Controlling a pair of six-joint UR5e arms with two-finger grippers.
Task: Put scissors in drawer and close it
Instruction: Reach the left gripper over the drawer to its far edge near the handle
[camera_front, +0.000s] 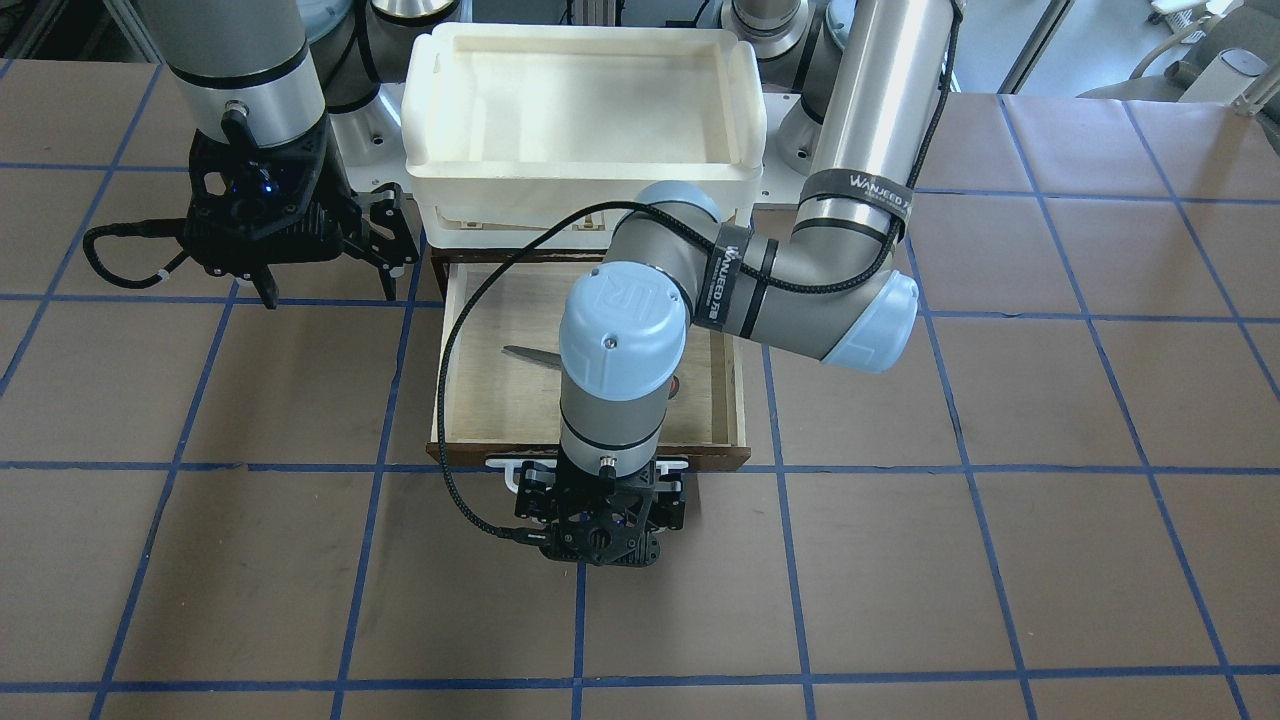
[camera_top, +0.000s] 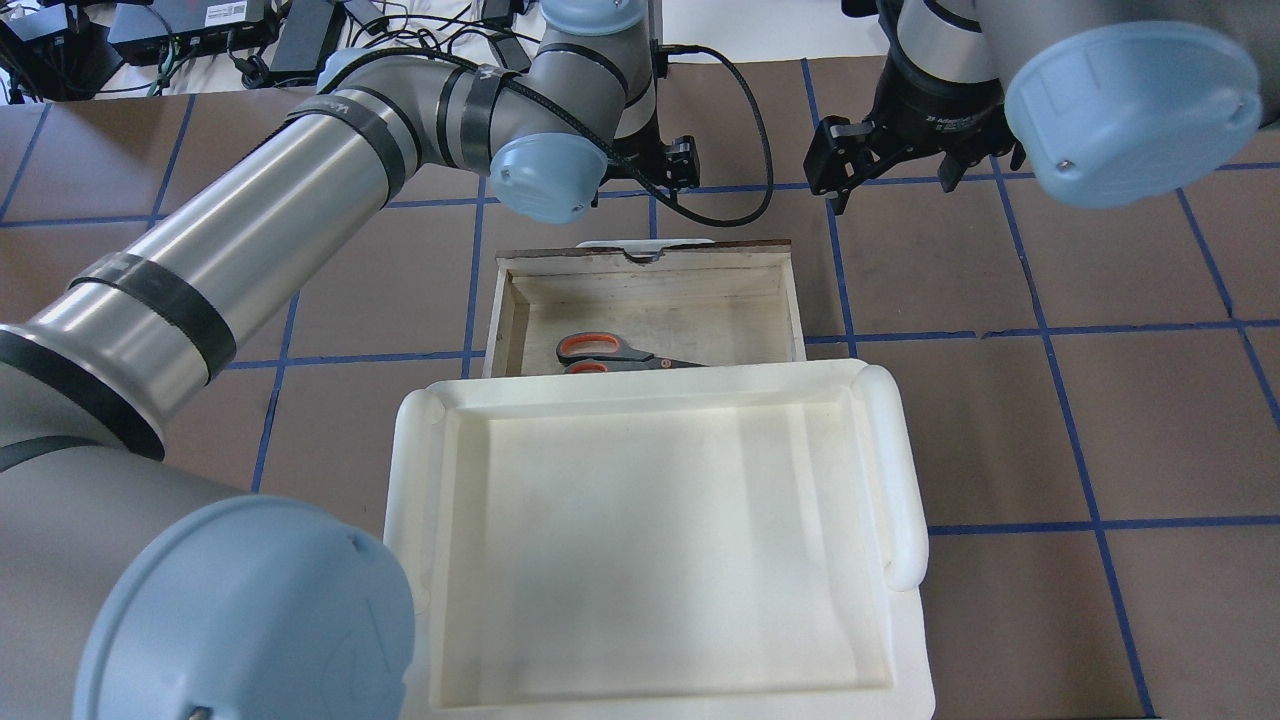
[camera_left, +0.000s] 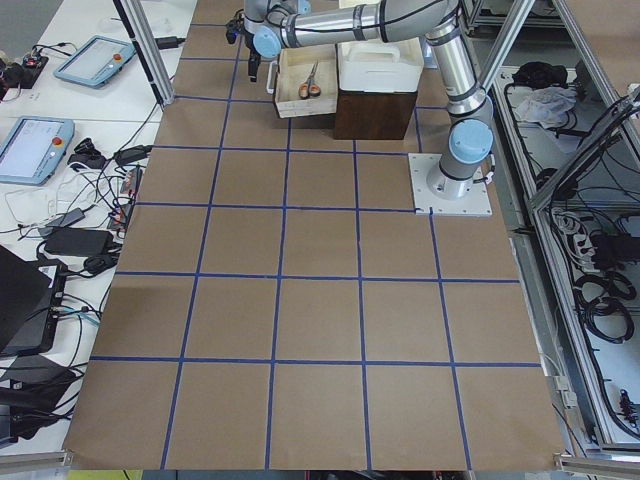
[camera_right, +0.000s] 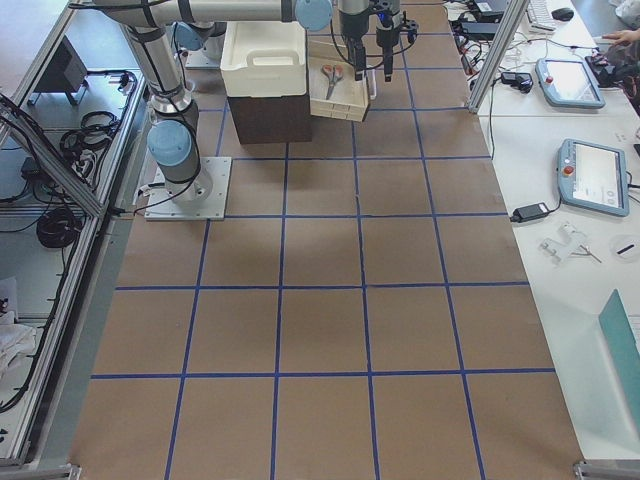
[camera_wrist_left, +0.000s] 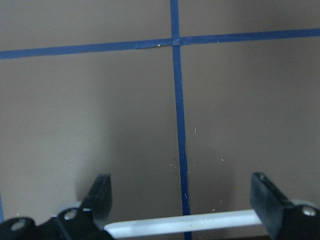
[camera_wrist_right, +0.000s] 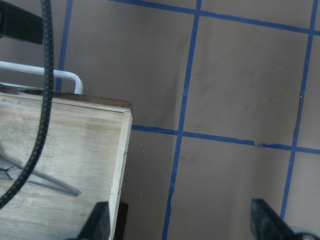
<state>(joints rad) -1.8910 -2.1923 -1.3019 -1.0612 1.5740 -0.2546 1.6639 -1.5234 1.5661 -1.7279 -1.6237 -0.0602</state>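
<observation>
While the scissors are lying flat inside the open drawer, just behind the left gripper, that gripper is hanging at the drawer front with its fingers spread wide. The white handle is running across the gap between them, and nothing is being gripped. The right gripper is hovering over the table beside the drawer's front corner, likewise wide open and empty. A white bin is sitting above the drawer's rear.
</observation>
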